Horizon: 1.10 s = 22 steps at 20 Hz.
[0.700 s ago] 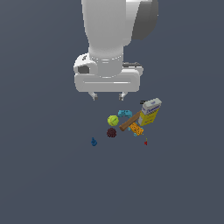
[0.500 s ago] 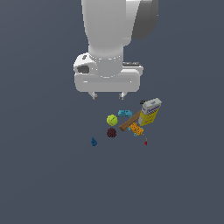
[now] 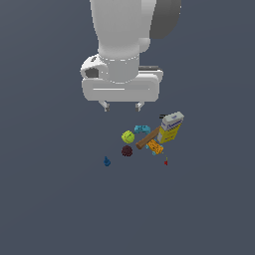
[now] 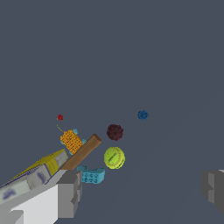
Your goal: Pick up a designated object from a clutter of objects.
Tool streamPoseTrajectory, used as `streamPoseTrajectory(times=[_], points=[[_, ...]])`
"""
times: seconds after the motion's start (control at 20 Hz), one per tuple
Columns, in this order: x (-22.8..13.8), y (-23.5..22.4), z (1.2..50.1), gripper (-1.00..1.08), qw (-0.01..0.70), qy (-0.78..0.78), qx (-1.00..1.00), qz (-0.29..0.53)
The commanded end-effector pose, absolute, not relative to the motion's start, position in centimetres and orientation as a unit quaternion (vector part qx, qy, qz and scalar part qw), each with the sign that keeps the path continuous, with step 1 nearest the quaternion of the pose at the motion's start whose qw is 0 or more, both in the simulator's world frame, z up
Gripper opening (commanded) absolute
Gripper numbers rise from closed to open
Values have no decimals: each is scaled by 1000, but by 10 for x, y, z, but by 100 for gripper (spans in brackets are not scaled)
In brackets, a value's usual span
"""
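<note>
Gripper (image 3: 122, 106) spread wide, nothing between the fingers, poised above the clutter and off to the exterior view's left of the target. Carton box (image 3: 171, 127) at the edge of the pile on the exterior view's right: yellow lower part, white top with blue lettering, tilted rather than flat. Hammer handle (image 3: 148, 138) against or just beside the carton's lower end, orange block (image 3: 156, 147) close under it; contact between them too fine to tell.

Step in hand, by judgement: aligning over the carton before descent. Best done by shifting toward the exterior view's right until the fingers straddle the carton's narrower faces, rotating the wrist to match its slant, then lowering straight. Worth keeping the near finger out of the gap by the hammer handle, since a nudge there could roll the handle and drag the carton askew. Smooth carton walls likely slippery, so a grip around the middle of the box rather than its white top.

Yellow-green ball (image 3: 128, 136), teal piece (image 3: 142, 129) and dark red lump (image 3: 127, 151) nearly beneath the fingers now; tiny blue piece (image 3: 106, 161) and tiny red piece (image 3: 166, 161) well apart on the bench (image 3: 50, 199).

Arm upright, wrist pointing straight down, fingers vertical. In the wrist view, one finger (image 4: 65, 194) overlapping the carton's edge (image 4: 39, 168), the other (image 4: 213, 188) far across.
</note>
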State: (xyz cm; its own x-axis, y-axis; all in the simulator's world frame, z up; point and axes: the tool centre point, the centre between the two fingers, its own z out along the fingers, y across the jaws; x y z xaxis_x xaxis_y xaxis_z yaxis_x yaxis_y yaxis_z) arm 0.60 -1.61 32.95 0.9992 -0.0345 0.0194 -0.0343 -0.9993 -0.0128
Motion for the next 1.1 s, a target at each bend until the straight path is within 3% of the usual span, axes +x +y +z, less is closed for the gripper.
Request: streamPoseTrajectory(times=[0.0, 1.05], points=[[6, -15, 329, 100, 6, 19, -1000, -9], [-4, 41, 299, 100, 5, 142, -990, -6]])
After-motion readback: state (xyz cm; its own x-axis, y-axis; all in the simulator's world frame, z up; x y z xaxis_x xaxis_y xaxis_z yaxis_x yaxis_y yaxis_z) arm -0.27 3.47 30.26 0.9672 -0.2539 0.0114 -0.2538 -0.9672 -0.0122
